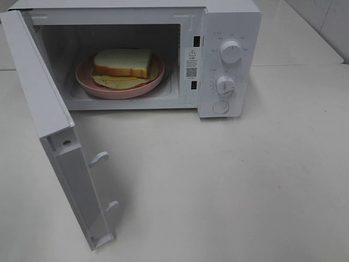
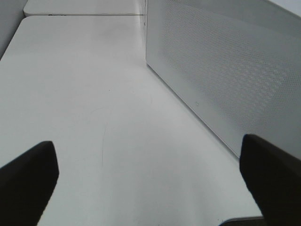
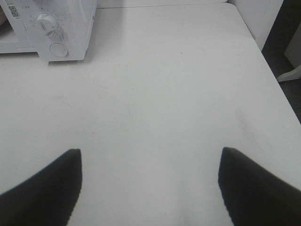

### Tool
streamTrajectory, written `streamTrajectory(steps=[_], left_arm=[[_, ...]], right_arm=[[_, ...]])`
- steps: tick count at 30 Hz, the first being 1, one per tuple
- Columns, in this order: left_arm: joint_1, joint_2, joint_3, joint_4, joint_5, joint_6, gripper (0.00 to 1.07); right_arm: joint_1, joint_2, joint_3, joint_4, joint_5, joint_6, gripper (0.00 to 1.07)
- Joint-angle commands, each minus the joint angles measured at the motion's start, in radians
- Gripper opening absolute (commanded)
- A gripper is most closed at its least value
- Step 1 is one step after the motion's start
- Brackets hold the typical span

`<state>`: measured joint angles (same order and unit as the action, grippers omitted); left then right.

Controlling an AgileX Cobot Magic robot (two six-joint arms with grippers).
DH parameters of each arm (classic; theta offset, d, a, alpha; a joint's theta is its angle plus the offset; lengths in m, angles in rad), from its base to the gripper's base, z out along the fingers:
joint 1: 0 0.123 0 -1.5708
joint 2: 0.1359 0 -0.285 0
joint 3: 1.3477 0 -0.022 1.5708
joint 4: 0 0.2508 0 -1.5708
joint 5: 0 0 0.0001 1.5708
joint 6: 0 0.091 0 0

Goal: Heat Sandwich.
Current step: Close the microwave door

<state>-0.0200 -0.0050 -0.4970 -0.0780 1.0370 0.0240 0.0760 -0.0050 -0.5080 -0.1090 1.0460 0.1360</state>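
The sandwich [image 1: 122, 63] lies on its pink plate [image 1: 87, 83] inside the microwave [image 1: 232, 24], in the upper middle of the high view. The door [image 1: 38, 109] stands wide open at the left. We judge that shutting it is the step in hand. Both the left jaws and the right jaws are spread and empty above the bare desk [image 1: 234, 185]. The left jaws are beside a perforated panel [image 2: 225, 70], likely the door's outer face. We should press near its free edge and swing it steadily until it latches, without shoving the oven.
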Motion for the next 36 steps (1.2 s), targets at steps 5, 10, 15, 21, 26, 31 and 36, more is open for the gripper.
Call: streamTrajectory(steps=[5, 10, 15, 21, 26, 31, 36], left_arm=[[-0.008, -0.009, 0.001, 0.006, -0.012, -0.002, 1.01], [-0.008, 0.044, -0.022, 0.006, -0.05, -0.002, 0.92], [-0.008, 0.133, -0.033, 0.006, -0.131, -0.002, 0.75], [-0.008, 0.261, -0.032, 0.006, -0.229, -0.002, 0.5], [-0.008, 0.355, -0.031, 0.006, -0.337, -0.002, 0.31], [-0.008, 0.481, -0.031, 0.026, -0.418, -0.001, 0.0], [-0.008, 0.585, -0.025, 0.078, -0.511, -0.002, 0.0]], right_arm=[[-0.007, -0.026, 0.0, -0.003, -0.008, -0.002, 0.76], [-0.007, -0.026, 0.0, -0.003, -0.008, -0.002, 0.76], [-0.007, -0.026, 0.0, -0.003, -0.008, -0.002, 0.76], [-0.007, -0.026, 0.0, -0.003, -0.008, -0.002, 0.76], [-0.007, -0.026, 0.0, -0.003, -0.008, -0.002, 0.76], [-0.007, -0.026, 0.0, -0.003, -0.008, -0.002, 0.76], [-0.007, -0.026, 0.0, -0.003, -0.008, -0.002, 0.76]])
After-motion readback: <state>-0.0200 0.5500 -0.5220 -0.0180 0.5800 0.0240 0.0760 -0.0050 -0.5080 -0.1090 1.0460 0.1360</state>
